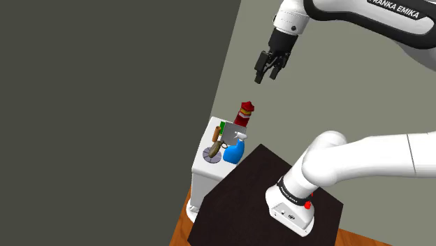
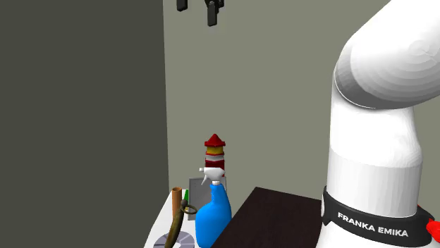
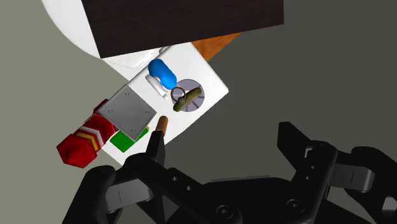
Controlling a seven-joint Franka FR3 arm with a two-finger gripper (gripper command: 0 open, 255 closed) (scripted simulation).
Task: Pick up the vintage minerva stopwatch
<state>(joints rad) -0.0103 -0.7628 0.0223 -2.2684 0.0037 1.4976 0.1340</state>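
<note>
Shoulder view: the table (image 1: 202, 185) is just beside the stand (image 1: 237, 206), at its 9 o'clock. On the table, the stopwatch (image 1: 212, 154) is at the 7 o'clock corner. The spray bottle (image 1: 235, 152) is just beside it at 3. The stick (image 1: 217, 133) and square block (image 1: 230, 132) are at its 12. The tower (image 1: 244, 114) is behind the block at 1. The gripper (image 1: 266, 77) is well above, at 1 o'clock of the tower.

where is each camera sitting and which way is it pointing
shoulder view: beside and behind the stand, looking down at the white table; arm and open gripper show.
second exterior view: low beside the arm, facing the blue spray bottle; a white arm link at its right.
wrist view: on the hand, looking down at the stopwatch past its fingers.
shared: all show the spray bottle.
</note>
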